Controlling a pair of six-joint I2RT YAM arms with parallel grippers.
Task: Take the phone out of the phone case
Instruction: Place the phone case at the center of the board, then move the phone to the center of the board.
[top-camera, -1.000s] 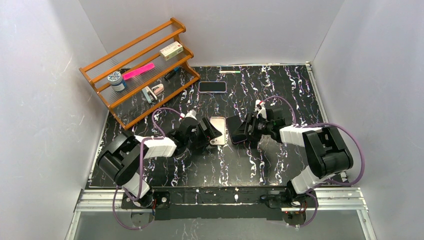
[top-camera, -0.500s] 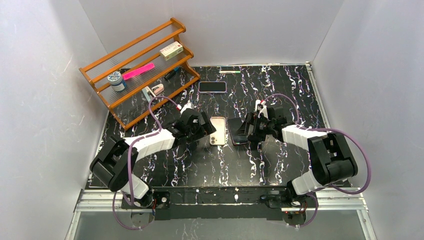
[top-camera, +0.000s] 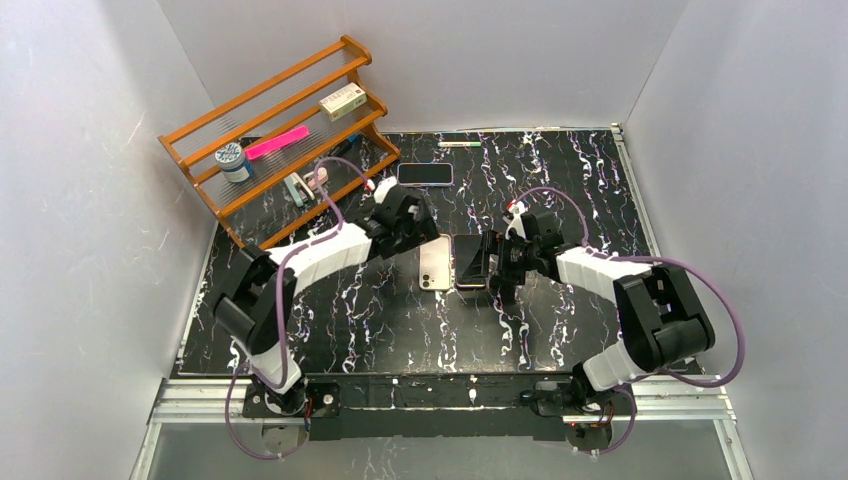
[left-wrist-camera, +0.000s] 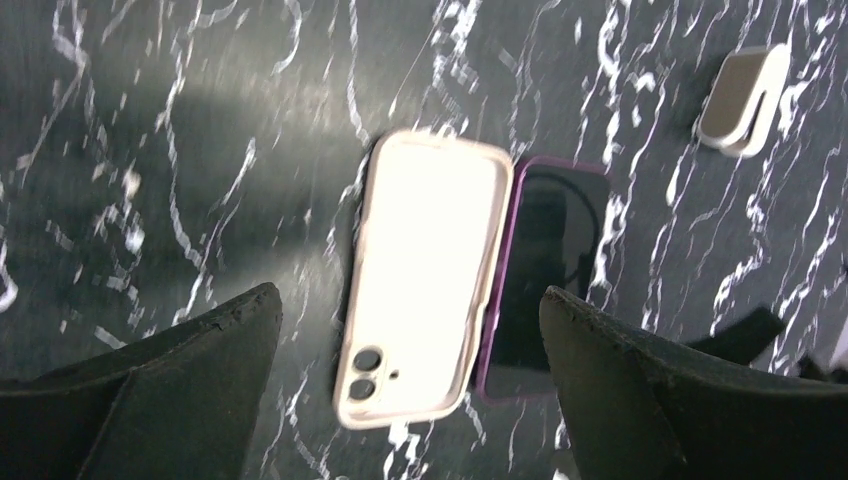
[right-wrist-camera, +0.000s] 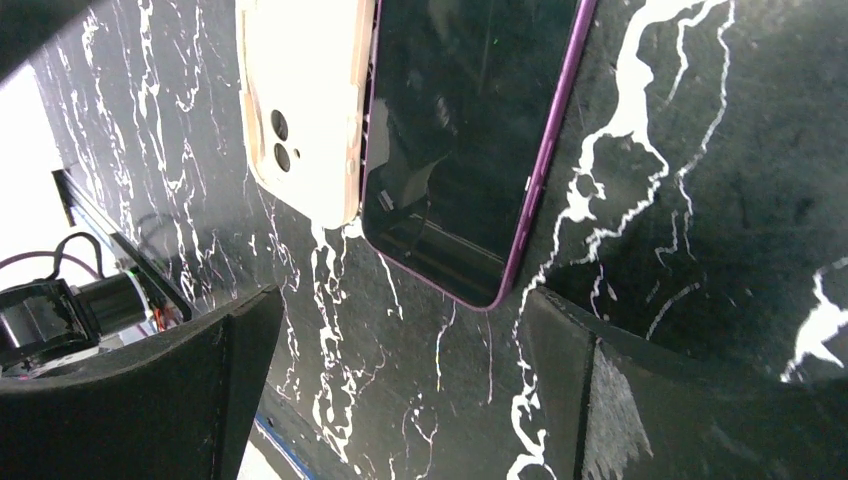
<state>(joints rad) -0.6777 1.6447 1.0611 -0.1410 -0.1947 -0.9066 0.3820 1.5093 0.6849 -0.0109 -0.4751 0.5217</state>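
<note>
The cream phone case (top-camera: 435, 263) lies flat on the black marble table, its camera holes toward the near edge. The phone (top-camera: 470, 262), dark screen up with a purple edge, lies flat against the case's right side, outside it. My left gripper (top-camera: 424, 228) is open and empty, hovering just behind the case; its wrist view shows the case (left-wrist-camera: 425, 290) and the phone (left-wrist-camera: 545, 265) below the spread fingers (left-wrist-camera: 170, 390). My right gripper (top-camera: 497, 263) is open and empty at the phone's right edge; its wrist view shows the phone (right-wrist-camera: 465, 130) and the case (right-wrist-camera: 300, 100).
A second dark phone (top-camera: 425, 174) lies further back. A wooden rack (top-camera: 280, 130) with small items stands at the back left. A pen (top-camera: 458, 144) lies by the back wall. A small beige object (left-wrist-camera: 745, 100) lies beyond the phone in the left wrist view.
The right gripper laid the tilted phone flat beside the case and opened. The left gripper left the case and moved back and up. Case and phone now touch side by side.
</note>
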